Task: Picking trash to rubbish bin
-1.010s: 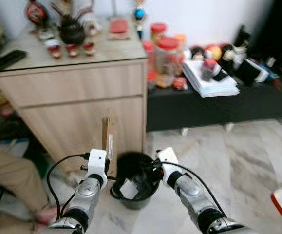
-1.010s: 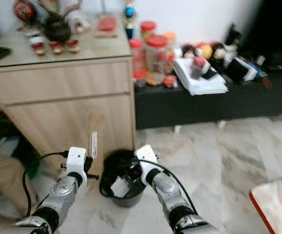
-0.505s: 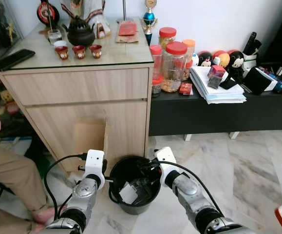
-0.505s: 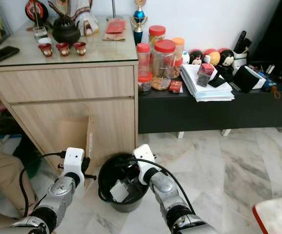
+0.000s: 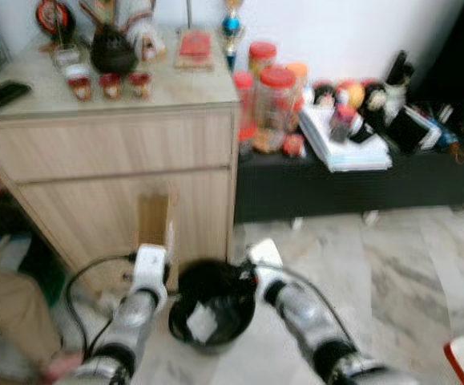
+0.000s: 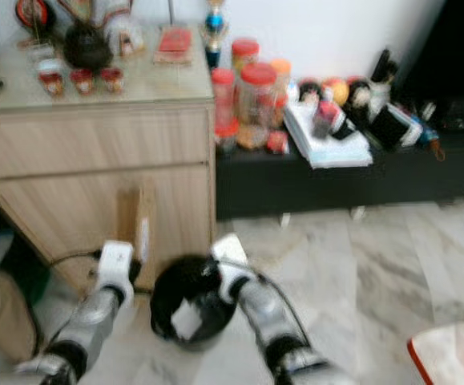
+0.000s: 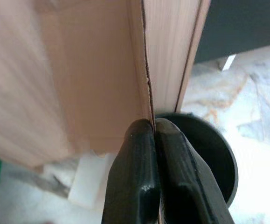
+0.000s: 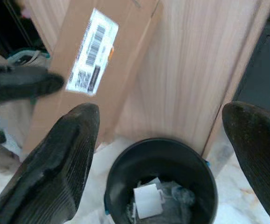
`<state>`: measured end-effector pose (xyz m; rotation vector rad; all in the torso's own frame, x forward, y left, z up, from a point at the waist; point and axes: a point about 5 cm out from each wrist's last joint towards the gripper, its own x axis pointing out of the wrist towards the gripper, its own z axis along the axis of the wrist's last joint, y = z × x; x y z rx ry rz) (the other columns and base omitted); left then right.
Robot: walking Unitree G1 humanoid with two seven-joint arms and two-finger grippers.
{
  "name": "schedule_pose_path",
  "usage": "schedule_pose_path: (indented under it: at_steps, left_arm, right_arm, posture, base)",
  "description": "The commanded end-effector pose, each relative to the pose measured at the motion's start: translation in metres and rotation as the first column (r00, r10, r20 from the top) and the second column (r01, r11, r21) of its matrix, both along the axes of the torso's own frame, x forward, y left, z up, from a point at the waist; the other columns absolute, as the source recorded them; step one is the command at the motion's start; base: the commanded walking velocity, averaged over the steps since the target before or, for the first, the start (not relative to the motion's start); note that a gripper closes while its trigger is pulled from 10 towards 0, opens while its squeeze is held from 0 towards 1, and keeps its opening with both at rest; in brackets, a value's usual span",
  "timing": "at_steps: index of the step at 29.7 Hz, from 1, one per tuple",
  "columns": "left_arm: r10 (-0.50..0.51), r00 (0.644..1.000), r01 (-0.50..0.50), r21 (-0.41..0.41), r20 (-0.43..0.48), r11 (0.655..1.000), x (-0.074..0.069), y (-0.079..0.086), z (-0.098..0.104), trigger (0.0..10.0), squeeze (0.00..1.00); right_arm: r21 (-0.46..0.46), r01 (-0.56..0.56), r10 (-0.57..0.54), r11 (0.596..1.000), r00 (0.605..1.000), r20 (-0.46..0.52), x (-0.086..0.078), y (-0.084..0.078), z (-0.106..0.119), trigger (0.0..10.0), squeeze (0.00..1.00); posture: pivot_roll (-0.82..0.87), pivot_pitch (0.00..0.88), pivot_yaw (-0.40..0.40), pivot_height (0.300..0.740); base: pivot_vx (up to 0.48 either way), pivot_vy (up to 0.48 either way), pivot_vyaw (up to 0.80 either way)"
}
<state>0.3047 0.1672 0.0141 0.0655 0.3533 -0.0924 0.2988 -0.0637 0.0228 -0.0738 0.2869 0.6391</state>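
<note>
Black rubbish bin (image 5: pixel 210 311) on floor, against wooden cabinet (image 5: pixel 119 160) — white trash (image 8: pixel 146 200) inside | left gripper (image 7: pixel 154 140) beside bin, fingers clamped on flat cardboard (image 8: pixel 97 60) edge | right gripper (image 8: pixel 160 140) above bin — fingers spread wide, holding nothing

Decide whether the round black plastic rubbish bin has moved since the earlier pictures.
No. The rubbish bin still sits at the right corner of the wooden cabinet; only the camera shifted.
</note>
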Motion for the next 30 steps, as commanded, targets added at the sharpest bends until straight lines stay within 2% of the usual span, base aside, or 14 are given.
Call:
schedule_pose_path:
  at_steps: [1, 21, 27, 30]
  left_arm:
    - [-0.029, 1.0, 0.029, -0.022, -0.012, 0.999, -0.001, -0.009, -0.002, 10.0, 0.0]
    - [-0.109, 0.992, 0.105, -0.069, -0.057, 0.992, -0.005, -0.02, -0.008, 10.0, 0.0]
    - [-0.135, 0.988, 0.128, -0.085, -0.08, 0.988, -0.007, -0.023, -0.011, 10.0, 0.0]
    - [-0.207, 0.969, 0.192, -0.117, -0.132, 0.974, -0.014, -0.034, -0.019, 10.0, 0.0]
  right_arm:
    - [-0.016, 0.01, -0.01, 1.0, 1.0, -0.006, 0.0, -0.007, -0.002, 10.0, 0.0]
    - [-0.018, 0.001, -0.001, 1.0, 1.0, -0.01, -0.001, -0.006, -0.003, 10.0, 0.0]
    - [-0.017, -0.004, 0.004, 1.0, 1.0, -0.011, -0.001, -0.005, -0.003, 10.0, 0.0]
    - [-0.012, -0.047, 0.047, 0.999, 0.998, -0.029, -0.005, 0.0, -0.005, 10.0, 0.0]
  posture:
    - [0.04, 0.068, 0.0, 0.74]
    - [0.04, 0.068, 0.0, 0.74]
    - [0.04, 0.068, -0.001, 0.74]
    - [0.04, 0.069, -0.003, 0.74]
  base:
    - [0.274, 0.0, 0.0]
    - [0.264, 0.0, 0.0]
    - [0.0, 0.0, 0.0]
    - [0.0, 0.0, 0.0]
